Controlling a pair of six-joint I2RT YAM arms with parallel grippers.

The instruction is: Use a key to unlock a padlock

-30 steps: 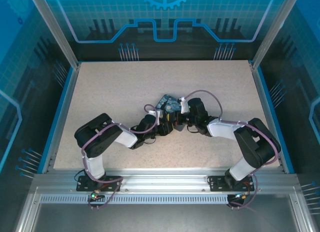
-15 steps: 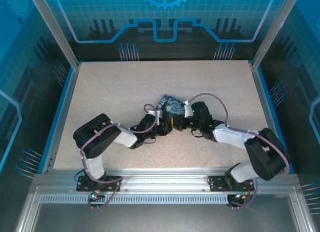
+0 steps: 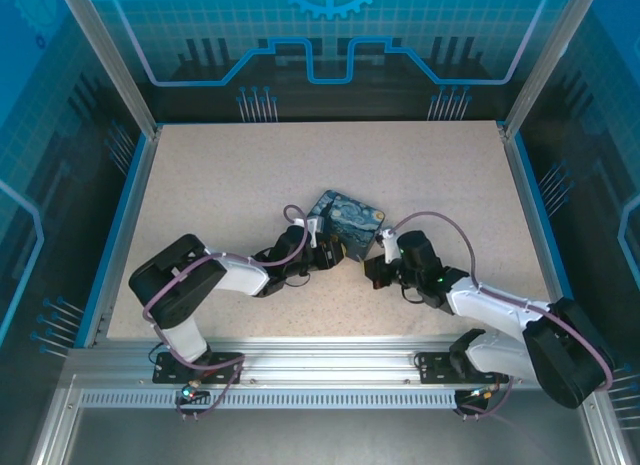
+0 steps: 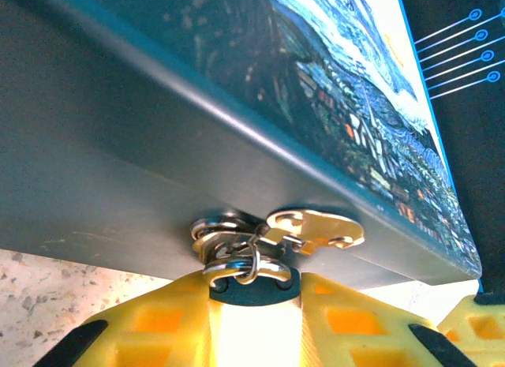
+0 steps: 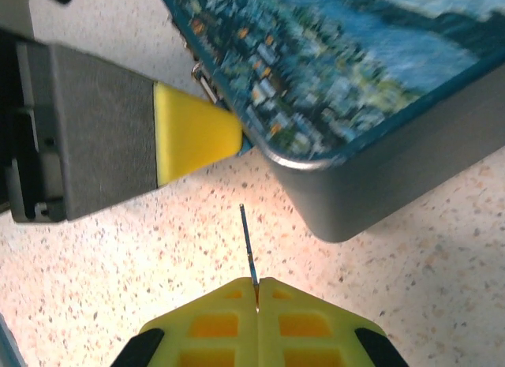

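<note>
Here, near the middle of the speckled table (image 3: 220, 175), two robot arms meet along the near edge of a blue-and-yellow painted tin (image 3: 352, 221). The left gripper (image 4: 254, 297) is pushed up against the tin's grey side wall. Its yellow fingers (image 4: 158, 320) are clamped on the padlock (image 4: 246, 272), whose small dark body sits between them, with the metal shackle bunched among the rings at the tin's hasp (image 4: 316, 229). The right gripper (image 5: 256, 292), seen from its own wrist camera, has its jaws pressed together on the key (image 5: 247, 241). The key stands edge-on as a thin grey sliver rising from the fingertips. It points toward the tin's rounded corner but stays apart from it, with bare table beneath. From overhead, the left gripper sits at the left part of the tin's near edge. The right gripper lies just beside the near right corner, and the two are close together without touching.
</note>
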